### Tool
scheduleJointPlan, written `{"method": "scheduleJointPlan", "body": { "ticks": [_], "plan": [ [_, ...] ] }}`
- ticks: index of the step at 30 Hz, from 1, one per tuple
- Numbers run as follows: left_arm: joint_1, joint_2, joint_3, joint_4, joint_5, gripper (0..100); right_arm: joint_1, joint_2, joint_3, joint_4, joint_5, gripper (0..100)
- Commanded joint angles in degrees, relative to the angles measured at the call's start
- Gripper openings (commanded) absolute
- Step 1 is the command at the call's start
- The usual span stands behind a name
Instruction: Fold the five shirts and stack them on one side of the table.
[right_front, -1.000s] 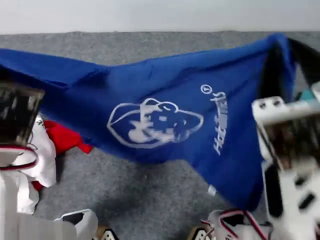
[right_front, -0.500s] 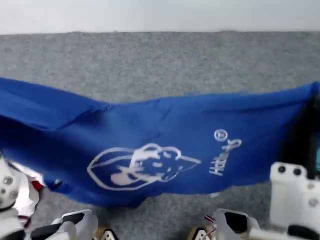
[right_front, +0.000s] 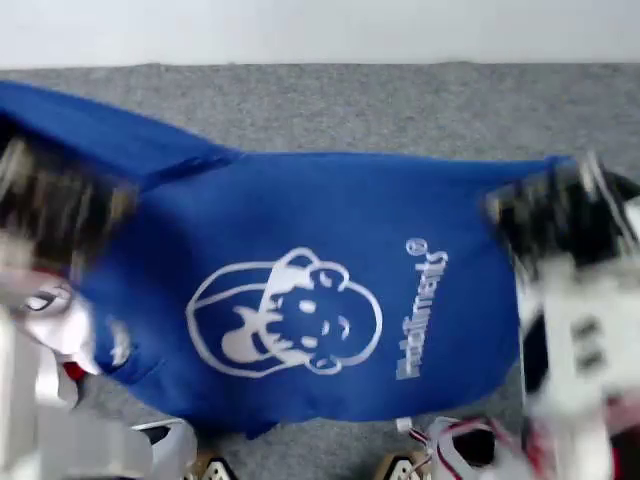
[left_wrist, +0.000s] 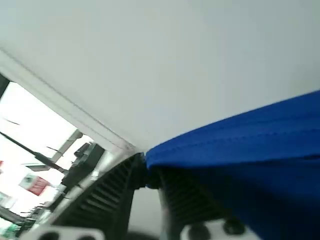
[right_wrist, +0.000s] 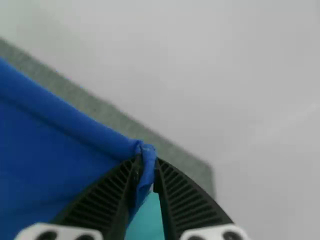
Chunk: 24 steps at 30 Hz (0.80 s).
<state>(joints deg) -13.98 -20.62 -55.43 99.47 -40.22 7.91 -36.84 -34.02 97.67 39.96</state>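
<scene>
At the left, the left gripper (left_wrist: 146, 176) has its fingers (left_wrist: 107, 197) pinching an edge of the blue shirt (right_front: 300, 230), which is stretched between the 2 arms, print upward, over the grey worktop (right_front: 350, 100); at the right, the right gripper (right_wrist: 145, 172) fingers (right_wrist: 182, 200) pinch its corner

A grey felt-like tabletop (right_front: 330, 105) runs back to a plain white wall (right_front: 320, 30), and beside that wall a bright room with stands and equipment shows
</scene>
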Motion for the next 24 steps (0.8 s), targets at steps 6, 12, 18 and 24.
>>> {"method": "scheduleJointPlan", "body": {
  "ticks": [6, 12, 18, 24],
  "plan": [
    [7.9, 0.4, 46.6, -21.0, -0.4, 1, -1.5, 0.1, 36.3, -24.3, 0.3, 0.9],
    [8.1, 4.6, 63.7, -47.5, -0.4, 1, -2.7, 0.4, 57.9, -51.6, 0.7, 0.9],
    [8.2, 20.0, 54.0, -55.2, -0.2, 1, -2.2, 8.7, 63.6, -71.3, 0.7, 0.9],
    [10.2, 36.3, 32.8, -55.1, -0.1, 1, -2.2, 22.5, 54.5, -82.7, 0.6, 0.9]
  ]
}}
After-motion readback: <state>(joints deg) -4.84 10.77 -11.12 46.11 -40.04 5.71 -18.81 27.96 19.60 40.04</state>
